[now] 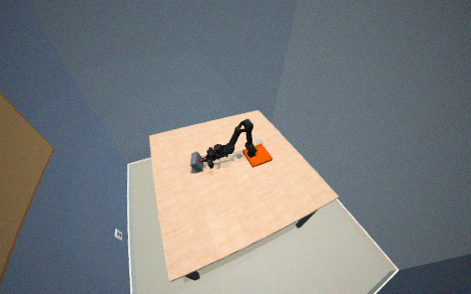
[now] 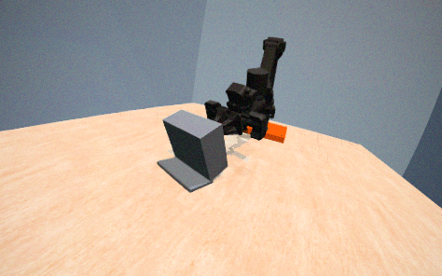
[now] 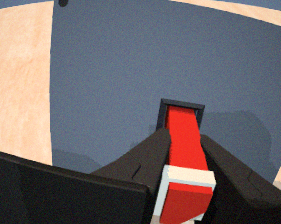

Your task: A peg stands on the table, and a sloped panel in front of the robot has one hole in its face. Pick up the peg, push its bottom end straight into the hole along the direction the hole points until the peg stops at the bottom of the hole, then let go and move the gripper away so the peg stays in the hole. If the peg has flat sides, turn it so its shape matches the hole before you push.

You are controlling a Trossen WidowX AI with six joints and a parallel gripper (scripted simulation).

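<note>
The red peg (image 3: 183,125), with a white band near its rear end, is held between the fingers of my gripper (image 3: 180,141) (image 1: 207,160). In the wrist view the peg's far end lies within the dark rectangular rim of the hole (image 3: 183,103), its flat sides roughly in line with the rim. A narrow dark gap shows on either side; how deep the end sits is hidden. The grey sloped panel (image 3: 106,75) (image 1: 195,163) (image 2: 195,123) stands right in front of the fingers. In the exterior view the panel hides the hole and peg.
The wooden table (image 1: 213,214) (image 2: 302,210) carries the panel and the arm's orange base (image 1: 263,155) (image 2: 275,132). The panel's thin foot plate (image 2: 181,174) extends behind it, away from the arm. A dark dot (image 3: 63,2) marks the panel's upper left corner.
</note>
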